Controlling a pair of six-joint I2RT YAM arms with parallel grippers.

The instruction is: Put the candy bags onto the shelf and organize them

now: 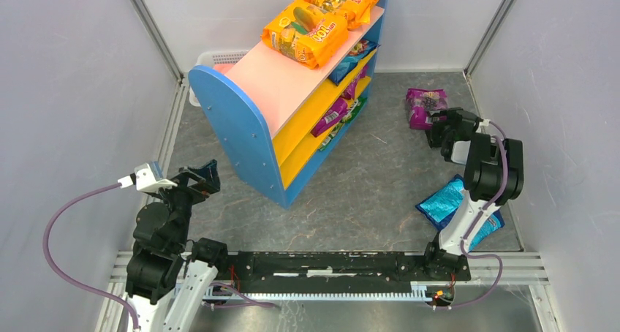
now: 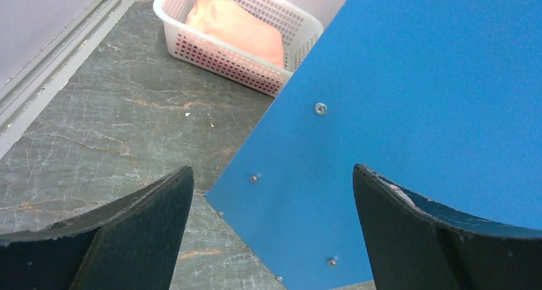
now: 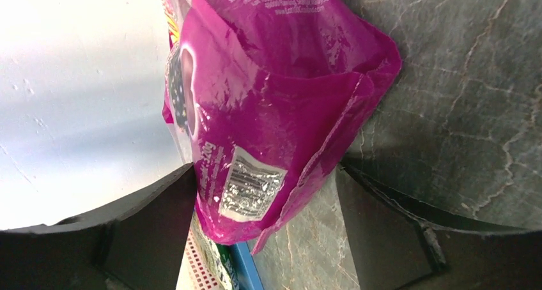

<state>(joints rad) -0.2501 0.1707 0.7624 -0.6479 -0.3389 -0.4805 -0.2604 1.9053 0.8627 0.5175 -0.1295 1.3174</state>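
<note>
straddling the purple bag [image 3: 275, 98] with my right tool [image 3: 265, 170] spread wide, so a squeeze can carry it to the shelf [image 1: 270, 83].

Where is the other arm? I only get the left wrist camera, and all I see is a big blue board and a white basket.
Observer: The right gripper is at the far right, down at a purple candy bag lying on the table.
Operator: Did it grab it?
Observer: Not clamped, as far as I can see. In the right wrist view its fingers stand wide apart with the bag's end between them.
Operator: Is any candy on the shelf?
Observer: Yes. Orange bags lie on its pink top board.
</note>
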